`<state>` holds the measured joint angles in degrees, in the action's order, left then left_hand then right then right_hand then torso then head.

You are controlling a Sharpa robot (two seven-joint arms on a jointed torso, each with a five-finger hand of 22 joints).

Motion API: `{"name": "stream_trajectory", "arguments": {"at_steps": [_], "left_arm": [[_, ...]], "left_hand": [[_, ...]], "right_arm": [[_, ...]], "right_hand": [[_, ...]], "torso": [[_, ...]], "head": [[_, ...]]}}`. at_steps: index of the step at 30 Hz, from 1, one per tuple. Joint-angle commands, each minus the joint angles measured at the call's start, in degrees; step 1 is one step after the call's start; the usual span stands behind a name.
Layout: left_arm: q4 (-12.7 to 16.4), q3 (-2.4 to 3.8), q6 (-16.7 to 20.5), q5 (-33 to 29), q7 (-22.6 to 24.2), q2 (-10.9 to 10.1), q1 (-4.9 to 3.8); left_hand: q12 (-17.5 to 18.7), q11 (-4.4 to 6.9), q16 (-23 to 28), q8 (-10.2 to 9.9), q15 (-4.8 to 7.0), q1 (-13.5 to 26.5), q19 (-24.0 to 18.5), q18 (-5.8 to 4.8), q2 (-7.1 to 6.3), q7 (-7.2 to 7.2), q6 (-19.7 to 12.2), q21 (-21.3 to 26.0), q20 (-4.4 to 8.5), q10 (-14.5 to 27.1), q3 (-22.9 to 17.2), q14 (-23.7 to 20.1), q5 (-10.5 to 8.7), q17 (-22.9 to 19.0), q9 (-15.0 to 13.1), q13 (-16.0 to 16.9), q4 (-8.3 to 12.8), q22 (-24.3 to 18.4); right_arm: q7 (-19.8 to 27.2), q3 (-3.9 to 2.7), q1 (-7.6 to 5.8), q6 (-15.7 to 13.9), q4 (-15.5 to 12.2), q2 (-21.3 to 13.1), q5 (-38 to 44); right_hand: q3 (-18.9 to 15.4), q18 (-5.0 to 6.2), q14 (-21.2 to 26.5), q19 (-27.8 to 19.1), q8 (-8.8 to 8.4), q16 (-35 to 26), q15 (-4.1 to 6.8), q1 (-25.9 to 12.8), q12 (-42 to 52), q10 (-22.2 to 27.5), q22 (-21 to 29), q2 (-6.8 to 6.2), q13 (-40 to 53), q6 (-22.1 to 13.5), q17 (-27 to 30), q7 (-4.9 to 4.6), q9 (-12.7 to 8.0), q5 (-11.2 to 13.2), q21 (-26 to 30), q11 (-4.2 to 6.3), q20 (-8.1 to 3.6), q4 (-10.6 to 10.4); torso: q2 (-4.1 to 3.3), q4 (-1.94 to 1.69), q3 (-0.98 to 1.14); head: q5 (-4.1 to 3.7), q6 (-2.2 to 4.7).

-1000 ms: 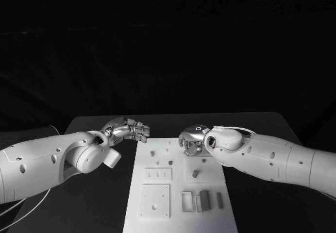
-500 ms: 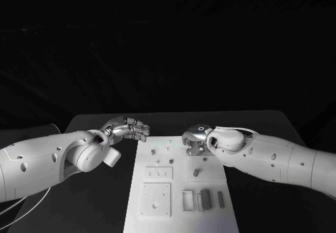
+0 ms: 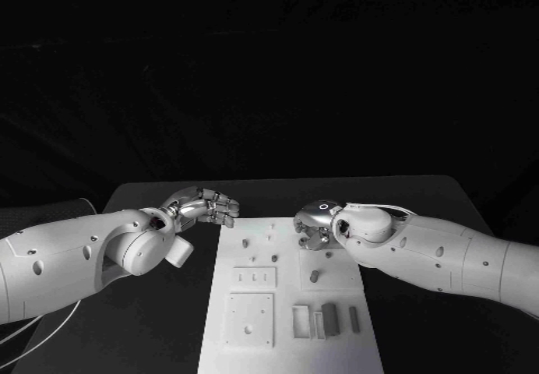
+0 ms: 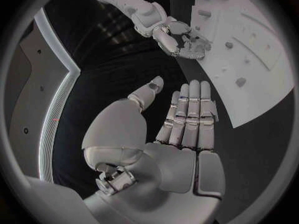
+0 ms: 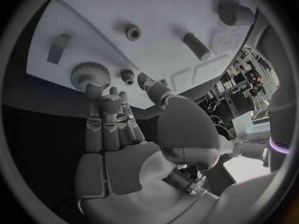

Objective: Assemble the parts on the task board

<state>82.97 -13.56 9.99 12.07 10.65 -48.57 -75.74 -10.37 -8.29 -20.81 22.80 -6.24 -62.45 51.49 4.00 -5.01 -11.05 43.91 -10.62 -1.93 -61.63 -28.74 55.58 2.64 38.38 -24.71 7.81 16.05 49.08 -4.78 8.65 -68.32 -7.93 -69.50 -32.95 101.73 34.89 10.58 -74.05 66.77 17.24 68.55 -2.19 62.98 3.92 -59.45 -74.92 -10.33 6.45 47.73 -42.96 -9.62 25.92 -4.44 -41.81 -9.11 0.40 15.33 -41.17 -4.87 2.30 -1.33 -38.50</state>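
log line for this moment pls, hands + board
left hand: open, off board | right hand: open, fingertips at large gear | task board: parts not assembled

The right hand [image 5: 124,129] reaches over the task board [image 5: 93,25], fingertips [image 5: 94,92] touching a large toothed gear [image 5: 90,74]. A smaller gear [image 5: 127,75] sits just beside that one.

Black table [image 3: 146,327] under white plate; white cable [image 3: 33,336] lies at table's left edge.
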Motion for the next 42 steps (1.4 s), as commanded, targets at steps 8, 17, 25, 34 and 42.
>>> {"name": "stream_trajectory", "arguments": {"at_steps": [8, 17, 25, 34, 42], "left_arm": [[0.32, 0.06, -0.25, 0.07, 0.02, -0.05, -0.12], [0.17, 0.07, -0.19, 0.05, -0.08, 0.13, -0.16], [0.26, 0.07, -0.25, 0.04, -0.19, 0.15, -0.28], [0.1, 0.06, -0.18, 0.01, -0.38, 0.07, -0.3], [0.19, 0.06, -0.14, 0.01, -0.5, 0.05, -0.3]], "left_hand": [[0.28, -0.32, 0.29, -0.24, -0.18, 0.23, 0.09, -0.09, -0.36, -0.32, -0.15, 0.36, 0.44, 0.19, 0.43, 0.1, 0.18, 0.11, 0.06, -0.05, -0.04, -0.1], [0.36, -0.32, 0.33, -0.28, -0.16, 0.38, 0.16, -0.15, -0.28, -0.32, -0.13, 0.38, 0.51, 0.14, 0.44, 0.17, 0.18, 0.18, 0.05, -0.05, -0.15, -0.11], [0.42, -0.33, 0.37, -0.32, -0.15, 0.47, 0.19, -0.19, -0.24, -0.32, -0.11, 0.41, 0.56, 0.12, 0.45, 0.2, 0.18, 0.23, 0.04, -0.06, -0.2, -0.11], [0.47, -0.33, 0.4, -0.35, -0.14, 0.5, 0.21, -0.22, -0.23, -0.32, -0.11, 0.44, 0.6, 0.11, 0.45, 0.21, 0.18, 0.26, 0.04, -0.06, -0.21, -0.12], [0.52, -0.33, 0.44, -0.38, -0.13, 0.5, 0.23, -0.25, -0.2, -0.32, -0.11, 0.47, 0.64, 0.1, 0.42, 0.21, 0.18, 0.29, 0.03, -0.06, -0.2, -0.13]], "right_arm": [[0.24, 0.04, 0.38, 2.28, 0.59, 0.43, 0.76], [0.14, 0.05, 0.38, 2.37, 0.97, 0.76, 0.76], [0.09, 0.29, 0.71, 2.53, 2.0, 1.28, 0.86], [-0.17, 0.31, 0.73, 2.51, 1.79, 0.93, 1.29], [-0.22, 0.32, 0.73, 2.12, 1.66, 1.06, 1.9]], "right_hand": [[0.17, 4.42, -0.32, 0.14, 0.55, 1.03, 1.25, 0.4, 1.12, -2.52, -1.31, 1.4, 0.56, 1.1, 0.36, 0.52, 0.16, -0.19, -0.7, 1.75, -0.3, 0.73], [0.43, 4.42, -0.31, 0.05, 0.88, 1.56, 1.36, 0.94, 1.48, -3.92, -1.31, 4.21, 0.8, 1.71, 0.87, 0.43, 0.17, -0.24, -1.1, 1.86, -0.48, 1.19], [0.49, 4.42, -0.2, -0.17, 0.89, 1.77, 1.34, 1.66, 1.39, -4.12, -1.33, 5.1, 0.8, 1.72, 1.09, 0.37, 0.11, -0.23, -1.25, 1.84, -0.52, 1.39], [0.28, 4.42, 0.0, -0.46, 0.82, 1.97, 1.33, 2.62, 1.33, -4.41, -1.33, 4.62, 0.82, 1.61, 1.32, 0.27, 0.02, -0.2, -1.42, 1.82, -0.53, 1.46], [0.15, 4.42, 0.14, -0.62, 0.99, 2.14, 1.37, 3.24, 1.42, -4.9, -1.32, 4.62, 0.9, 1.9, 1.52, 0.29, 0.04, -0.22, -1.56, 1.87, -0.47, 1.43]], "torso": [[-0.28, -0.09, 0.08], [-0.57, -0.09, 0.13], [-0.85, -0.26, 0.16], [-0.86, -0.14, 0.11], [-0.96, -0.14, 0.19]], "head": [[0.01, -0.13], [-0.07, -0.18], [-0.11, -0.37], [0.02, -0.77], [0.02, -0.7]]}}
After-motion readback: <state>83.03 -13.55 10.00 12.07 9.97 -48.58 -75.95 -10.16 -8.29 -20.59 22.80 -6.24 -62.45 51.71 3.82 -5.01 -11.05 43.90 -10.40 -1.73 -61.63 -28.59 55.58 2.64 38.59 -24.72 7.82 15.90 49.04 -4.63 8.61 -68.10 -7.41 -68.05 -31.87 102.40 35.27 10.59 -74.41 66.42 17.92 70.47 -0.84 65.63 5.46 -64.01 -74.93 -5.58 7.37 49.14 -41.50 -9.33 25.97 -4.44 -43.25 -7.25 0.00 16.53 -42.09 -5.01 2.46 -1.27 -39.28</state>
